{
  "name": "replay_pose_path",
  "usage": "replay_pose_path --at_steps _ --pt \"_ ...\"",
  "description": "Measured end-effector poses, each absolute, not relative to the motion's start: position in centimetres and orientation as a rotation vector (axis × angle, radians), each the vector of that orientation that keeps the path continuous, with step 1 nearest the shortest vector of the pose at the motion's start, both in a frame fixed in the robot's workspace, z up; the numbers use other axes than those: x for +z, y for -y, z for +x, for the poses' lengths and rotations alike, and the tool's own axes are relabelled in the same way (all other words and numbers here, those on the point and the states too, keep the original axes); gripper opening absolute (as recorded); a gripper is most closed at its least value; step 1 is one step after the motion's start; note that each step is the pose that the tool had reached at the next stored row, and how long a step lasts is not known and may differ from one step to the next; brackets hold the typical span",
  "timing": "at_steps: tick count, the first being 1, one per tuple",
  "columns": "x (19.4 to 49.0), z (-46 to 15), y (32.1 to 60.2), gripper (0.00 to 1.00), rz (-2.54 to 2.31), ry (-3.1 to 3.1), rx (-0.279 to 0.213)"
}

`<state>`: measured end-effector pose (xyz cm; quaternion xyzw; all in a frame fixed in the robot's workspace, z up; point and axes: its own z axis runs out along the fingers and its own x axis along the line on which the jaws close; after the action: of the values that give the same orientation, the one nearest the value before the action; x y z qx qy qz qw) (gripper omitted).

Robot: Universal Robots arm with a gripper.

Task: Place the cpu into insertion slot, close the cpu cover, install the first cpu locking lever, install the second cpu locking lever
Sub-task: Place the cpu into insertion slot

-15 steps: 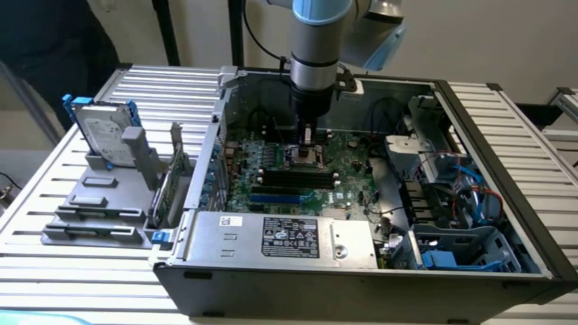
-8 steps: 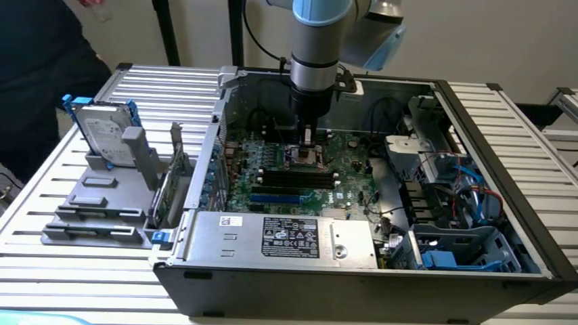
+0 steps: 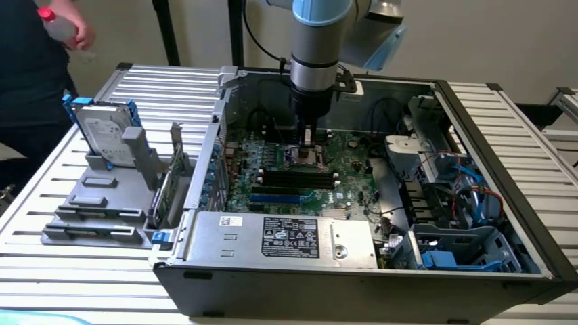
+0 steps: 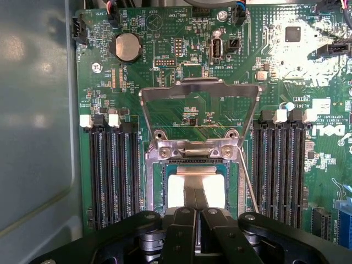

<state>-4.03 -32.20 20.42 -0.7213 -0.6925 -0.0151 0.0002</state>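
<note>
The silvery cpu [image 4: 215, 190] lies flat inside the insertion slot [image 4: 157, 187] on the green board. The cpu cover [image 4: 165, 89], a thin grey metal frame with a window, stands swung up and open behind the slot. A thin wire locking lever [image 4: 250, 190] runs along one side of the slot, unlatched. My gripper [image 4: 195, 198] hovers right over the cpu's middle, its two narrow fingers shut together with nothing seen between them. In the exterior view the gripper [image 3: 307, 143] points straight down into the open computer case, just above the slot [image 3: 305, 160].
Empty black memory slots [image 4: 113, 170] flank the cpu slot on both sides. A labelled grey metal box [image 3: 280, 237] sits at the case's front. A hard drive [image 3: 101, 132] stands on a grey rack at the exterior view's left. A person's hand with a bottle [image 3: 56, 24] is at the upper left.
</note>
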Motion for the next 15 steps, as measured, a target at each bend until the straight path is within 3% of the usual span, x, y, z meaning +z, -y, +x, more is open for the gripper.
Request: replay_pose_path --at_steps 15 --pt "21.5 -4.8 32.2 0.11 -2.265 2.175 -0.047"
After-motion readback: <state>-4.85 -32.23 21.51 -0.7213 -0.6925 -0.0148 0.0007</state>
